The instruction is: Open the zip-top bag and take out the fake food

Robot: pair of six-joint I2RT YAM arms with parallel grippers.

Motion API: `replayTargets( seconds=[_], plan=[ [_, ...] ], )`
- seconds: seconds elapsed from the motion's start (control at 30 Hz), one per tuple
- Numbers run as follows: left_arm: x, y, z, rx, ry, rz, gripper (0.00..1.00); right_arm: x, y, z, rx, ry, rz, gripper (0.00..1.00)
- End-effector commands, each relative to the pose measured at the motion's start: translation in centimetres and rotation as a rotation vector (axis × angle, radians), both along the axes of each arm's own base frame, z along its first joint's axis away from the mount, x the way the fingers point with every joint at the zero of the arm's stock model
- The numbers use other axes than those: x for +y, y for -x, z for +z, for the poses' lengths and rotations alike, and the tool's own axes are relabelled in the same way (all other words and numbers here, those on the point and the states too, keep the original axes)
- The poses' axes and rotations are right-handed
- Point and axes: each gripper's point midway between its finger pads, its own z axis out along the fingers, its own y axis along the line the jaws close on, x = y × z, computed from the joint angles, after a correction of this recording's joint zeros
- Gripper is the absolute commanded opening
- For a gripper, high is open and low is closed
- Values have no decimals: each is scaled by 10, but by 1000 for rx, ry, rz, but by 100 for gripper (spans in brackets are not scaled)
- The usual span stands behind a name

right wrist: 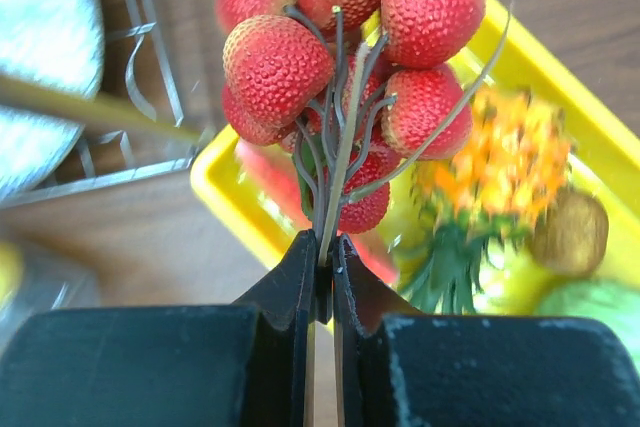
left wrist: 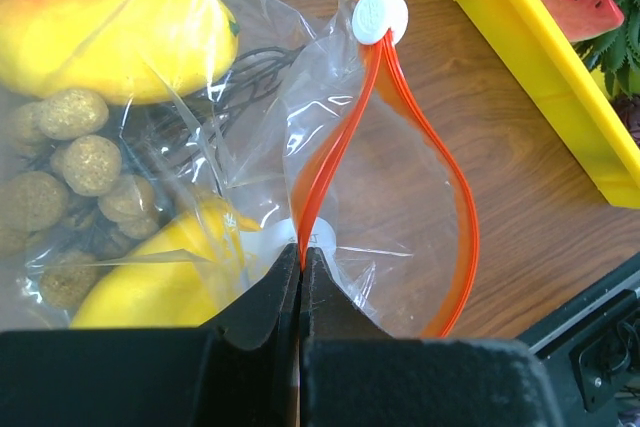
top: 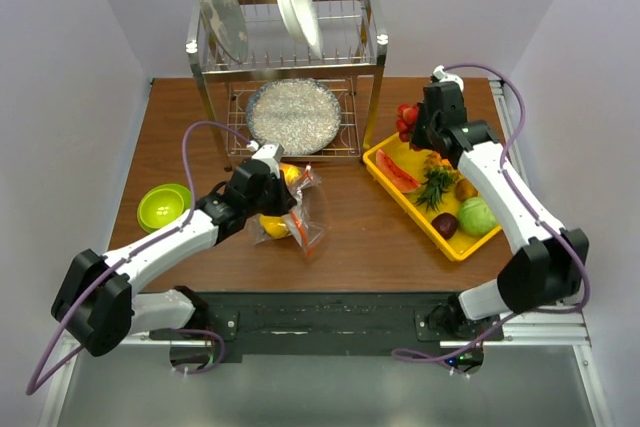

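The crinkly clear plastic zip-top bag (top: 295, 215) lies on the brown wooden table (top: 180, 147), left of centre, and it is already open: its orange-red zipper strips (left wrist: 462, 207) bow apart below the small white slider (left wrist: 378, 15). The left gripper (left wrist: 301, 257) is clamped on the bag's edge at the zipper. Inside the bag lie a glossy yellow-orange mango (left wrist: 110, 22), a cluster of small brown balls (left wrist: 75, 157) and a yellow plastic pepper (left wrist: 160, 277), so most of the emptying looks left to do. The right gripper (right wrist: 325, 247) is pinched on the dark stems of a cluster of bumpy red plastic berries (right wrist: 340, 57), out of the bag and above the far end of the long yellow plastic tray (left wrist: 530, 37). That tray holds a red watermelon slice (top: 397, 170), a small pineapple (top: 435, 185) and a pale green cabbage head (top: 477, 215)
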Motion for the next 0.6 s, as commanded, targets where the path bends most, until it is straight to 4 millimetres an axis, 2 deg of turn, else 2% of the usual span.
replayTargets(
  seconds=[0.0,0.07,0.1,0.23,0.33,0.37,0.43,0.47,0.53,0.57],
  plan=[
    [-5,-5,32,-68,35,-30,0,-17,-36,6,-127,60,-113,0],
    [-4,-5,36,-83,35,-34,0,-22,-39,-7,-122,69,-154,0],
    [-5,-5,37,-86,37,-35,0,-26,-35,-21,-102,79,-169,0],
    [-8,-6,41,-90,42,-50,0,-24,-33,-52,-50,78,-172,4],
    [-10,-7,44,-97,47,-59,0,-15,-29,-68,0,54,-135,27],
    [-11,-7,44,-96,48,-59,0,-13,-26,-67,3,40,-119,45],
    [-13,-8,47,-100,56,-66,0,-4,-22,-61,4,4,-83,58],
    [-14,-8,48,-99,57,-71,0,-3,-16,-52,-1,-12,-70,68],
    [-18,-8,51,-100,73,-86,0,1,-9,-43,-6,-41,-53,72],
    [-20,-8,52,-101,79,-93,0,6,-2,-44,15,-67,-24,71]
  ],
)
